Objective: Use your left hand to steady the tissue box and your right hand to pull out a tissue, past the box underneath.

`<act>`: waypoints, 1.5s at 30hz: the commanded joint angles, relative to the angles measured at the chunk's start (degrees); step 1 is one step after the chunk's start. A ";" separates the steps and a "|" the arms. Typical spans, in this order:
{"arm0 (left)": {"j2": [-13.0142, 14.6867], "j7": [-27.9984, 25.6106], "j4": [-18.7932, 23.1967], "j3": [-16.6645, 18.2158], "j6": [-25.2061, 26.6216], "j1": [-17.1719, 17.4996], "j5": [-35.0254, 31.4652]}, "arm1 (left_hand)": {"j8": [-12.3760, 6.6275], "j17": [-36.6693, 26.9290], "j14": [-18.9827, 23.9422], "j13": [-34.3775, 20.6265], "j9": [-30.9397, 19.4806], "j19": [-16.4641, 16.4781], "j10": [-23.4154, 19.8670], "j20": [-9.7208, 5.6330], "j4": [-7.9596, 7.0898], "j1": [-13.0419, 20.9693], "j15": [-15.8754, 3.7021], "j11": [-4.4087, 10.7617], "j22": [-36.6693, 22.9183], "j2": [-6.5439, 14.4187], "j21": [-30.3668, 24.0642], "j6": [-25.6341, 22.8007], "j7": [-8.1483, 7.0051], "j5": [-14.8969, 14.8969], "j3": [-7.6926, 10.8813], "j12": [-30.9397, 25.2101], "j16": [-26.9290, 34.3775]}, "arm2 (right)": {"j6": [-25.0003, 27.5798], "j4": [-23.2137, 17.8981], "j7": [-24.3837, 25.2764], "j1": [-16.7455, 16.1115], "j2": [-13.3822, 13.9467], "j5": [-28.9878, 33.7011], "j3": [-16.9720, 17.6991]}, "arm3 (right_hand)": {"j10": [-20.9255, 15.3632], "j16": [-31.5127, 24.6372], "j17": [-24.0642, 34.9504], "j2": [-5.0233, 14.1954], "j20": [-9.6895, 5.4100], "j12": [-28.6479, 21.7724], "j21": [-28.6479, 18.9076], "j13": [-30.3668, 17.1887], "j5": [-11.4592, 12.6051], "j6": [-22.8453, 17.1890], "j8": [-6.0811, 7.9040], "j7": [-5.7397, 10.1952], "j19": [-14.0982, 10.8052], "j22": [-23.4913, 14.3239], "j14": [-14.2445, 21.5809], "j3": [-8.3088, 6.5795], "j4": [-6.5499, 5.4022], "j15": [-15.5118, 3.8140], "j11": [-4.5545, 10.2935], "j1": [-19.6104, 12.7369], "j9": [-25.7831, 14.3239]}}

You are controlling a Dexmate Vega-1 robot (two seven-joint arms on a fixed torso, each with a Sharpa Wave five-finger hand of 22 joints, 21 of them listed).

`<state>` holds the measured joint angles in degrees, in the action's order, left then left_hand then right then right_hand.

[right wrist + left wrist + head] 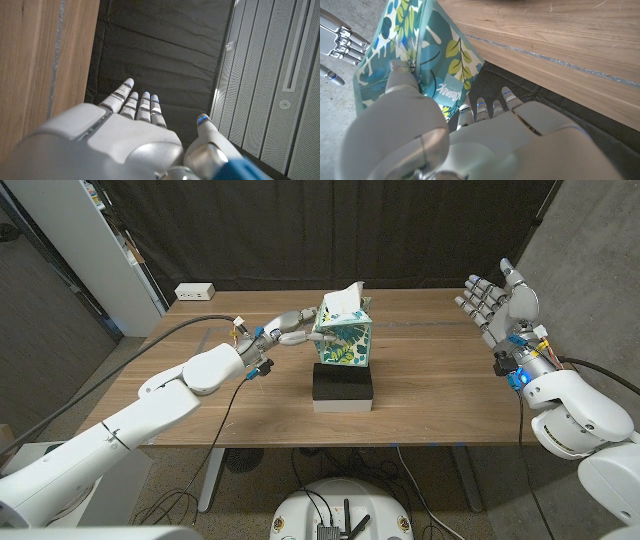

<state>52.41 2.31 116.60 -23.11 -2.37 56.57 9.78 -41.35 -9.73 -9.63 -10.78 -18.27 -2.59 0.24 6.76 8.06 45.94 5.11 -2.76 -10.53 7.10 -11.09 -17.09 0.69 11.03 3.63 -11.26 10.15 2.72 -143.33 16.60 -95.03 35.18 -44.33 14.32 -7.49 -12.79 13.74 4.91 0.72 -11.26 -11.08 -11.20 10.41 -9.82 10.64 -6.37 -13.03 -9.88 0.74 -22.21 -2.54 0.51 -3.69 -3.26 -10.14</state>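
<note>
Plainly the tissue box point(346, 332) is a light cardboard cube with a leaf print, held up in the air by the left hand, behind a black box point(343, 387) near the middle of the wooden table point(440, 395); it looks tipped a little rather than square on its base. Being light and held in the air, it would likely tilt or twist under a sideways tug, so bracing its wall makes sense. The left hand point(292, 330) is at the box's left side, fingers reaching onto the wall; the left wrist view shows a finger pressed against the printed card, and the hand is holding the box up. A white tissue point(345, 300) sticks up out of the top opening, crumpled and soft; it should tear easily if snatched, so the best hold is a pinch on the raised tuft, drawn straight up. How many tissues remain inside is hidden. The right hand point(500, 298) is raised well off to the right of the box, fingers spread apart and holding nothing, palm facing the camera.
</note>
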 commanded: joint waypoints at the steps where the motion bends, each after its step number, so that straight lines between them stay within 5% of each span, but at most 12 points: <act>1: -0.47 0.13 -0.58 -0.36 -0.55 -0.59 -0.30 | -0.60 -0.13 -0.54 -0.14 -8.00 -0.19 0.24 0.18 0.24 0.07 -0.07 -0.28 -0.11 0.77 -0.48 -0.19 -0.41 0.21 0.37 -0.23 0.01 | 2.12 -0.96 -0.75 0.44 -0.35 1.68 1.56 | -0.25 -0.22 0.11 3.56 0.40 -0.14 -0.36 -0.03 0.17 -0.12 0.27 -0.28 -0.25 -0.06 0.04 -0.04 -0.28 0.73 -0.52 0.53 -0.17; 14: -1.22 0.85 -1.99 -1.06 -1.20 -1.94 -0.57 | -0.85 -0.12 -0.67 -0.13 -8.28 -0.17 0.26 0.16 0.30 -0.07 -0.22 -0.25 -0.11 0.81 -0.53 -0.04 -0.46 0.21 0.72 -0.27 0.02 | 2.24 -1.56 -0.40 0.44 2.25 19.50 2.16 | -1.18 -0.43 0.09 3.26 0.07 -0.44 -0.41 -0.02 0.34 -1.10 0.54 0.13 -0.65 -0.05 0.79 -0.04 -0.70 -0.17 0.14 0.74 -0.16; 21: -1.60 1.09 -2.79 -1.40 -1.57 -2.54 -0.66 | -0.98 -0.11 -0.77 -0.13 -8.39 -0.26 0.27 0.18 0.34 -0.12 -0.26 -0.23 -0.11 0.78 -0.51 -0.05 -0.52 0.21 0.85 -0.29 0.01 | 10.59 -5.32 0.56 0.95 5.68 33.04 2.30 | -2.14 -0.52 -0.09 4.29 -0.75 -0.66 -0.31 0.00 0.63 -2.17 0.79 1.65 -0.61 -0.04 1.60 -0.86 -1.31 -1.54 1.65 0.63 -0.16; 29: -1.95 1.45 -3.69 -1.65 -1.89 -3.16 -0.53 | -1.11 -0.11 -0.83 -0.13 -8.53 -0.29 0.32 0.16 0.38 -0.19 -0.29 -0.27 -0.10 0.75 -0.52 -0.01 -0.51 0.21 1.02 -0.29 0.02 | 15.66 -6.16 1.33 4.39 8.40 45.10 -2.93 | -2.56 -0.30 -0.34 5.94 -2.38 -0.58 -0.12 0.03 1.05 -2.59 0.71 3.03 -0.26 -0.01 1.71 -2.79 -1.86 -3.16 3.05 -0.32 -0.16; 45: -3.36 2.88 -6.63 -3.00 -2.86 -5.73 -0.55 | -1.24 -0.11 -1.17 -0.13 -8.59 -0.29 0.35 -0.03 0.39 -0.44 -0.40 -0.24 -0.10 0.69 -0.56 0.12 -0.52 0.19 1.32 -0.32 -0.04 | 20.19 -5.51 7.17 7.40 9.30 68.74 -14.77 | -1.37 0.37 -0.89 4.93 -2.71 0.03 0.12 0.06 0.86 -0.88 0.01 3.79 0.58 0.03 0.57 -4.09 -0.43 -3.70 3.72 -2.31 -0.15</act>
<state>49.96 4.38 111.83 -25.19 -4.70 52.53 9.36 -42.24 -9.73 -9.73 -10.78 -18.27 -2.58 0.23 6.76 8.30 45.60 5.00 -2.76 -10.53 7.36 -11.09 -16.78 0.39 10.90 4.64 -11.26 10.15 19.04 -148.94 20.32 -89.52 43.81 8.07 6.50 -9.11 -12.40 12.77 5.53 -1.96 -11.22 -11.08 -11.20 11.07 -11.01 10.71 -2.48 -12.41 -9.88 1.54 -26.17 -3.32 -1.95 -0.18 -5.68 -10.14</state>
